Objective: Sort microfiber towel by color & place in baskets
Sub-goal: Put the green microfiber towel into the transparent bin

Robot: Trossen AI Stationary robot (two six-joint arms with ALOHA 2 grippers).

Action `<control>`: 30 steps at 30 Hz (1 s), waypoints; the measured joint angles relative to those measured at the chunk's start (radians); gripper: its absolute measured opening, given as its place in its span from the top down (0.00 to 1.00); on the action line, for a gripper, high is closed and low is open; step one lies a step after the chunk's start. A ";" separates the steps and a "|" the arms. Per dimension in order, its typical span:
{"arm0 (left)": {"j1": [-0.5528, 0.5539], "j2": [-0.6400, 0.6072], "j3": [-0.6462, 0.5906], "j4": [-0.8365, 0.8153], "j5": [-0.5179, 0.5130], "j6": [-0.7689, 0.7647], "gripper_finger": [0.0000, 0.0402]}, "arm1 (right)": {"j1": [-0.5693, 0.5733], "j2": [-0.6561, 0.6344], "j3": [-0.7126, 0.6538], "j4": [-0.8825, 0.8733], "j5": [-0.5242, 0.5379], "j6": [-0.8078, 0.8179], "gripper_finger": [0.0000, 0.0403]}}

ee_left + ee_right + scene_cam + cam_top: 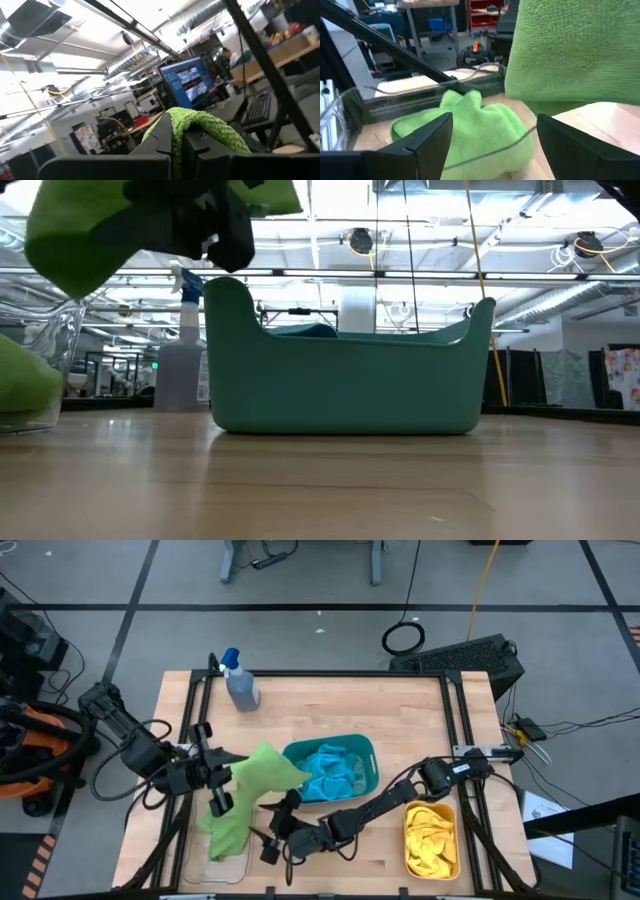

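Left gripper [222, 772] clamping green towel [262, 769], hanging over clear tub [190, 862] at front-left edge; second green towel [226, 830] lying inside. Right gripper [268, 830] gaping wide beside clear tub. Teal tub [367, 749] mid-table holding blue towels [328, 772]. Orange tub [409, 858] front-right holding yellow towels [432, 837].

Hanging green towel [262, 768] blocks the clear basket [190, 865] – bare table beside.

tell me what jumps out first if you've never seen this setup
A lime green towel hangs lifted off the table from the left gripper, above the clear basket where another green towel lies. The right gripper, fingers open, sits beside that basket; the teal basket mid-table holds blue towels.
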 joint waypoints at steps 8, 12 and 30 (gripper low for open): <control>-0.002 0.000 0.003 0.012 0.072 -0.053 0.99 | -0.008 -0.001 0.000 0.093 0.100 -0.107 0.30; -0.002 0.000 0.003 0.022 0.100 -0.054 0.99 | -0.021 0.000 0.000 0.092 0.101 -0.123 0.30; -0.002 0.000 0.003 0.040 0.182 -0.106 0.99 | -0.067 0.000 0.000 0.079 -0.119 -0.088 0.34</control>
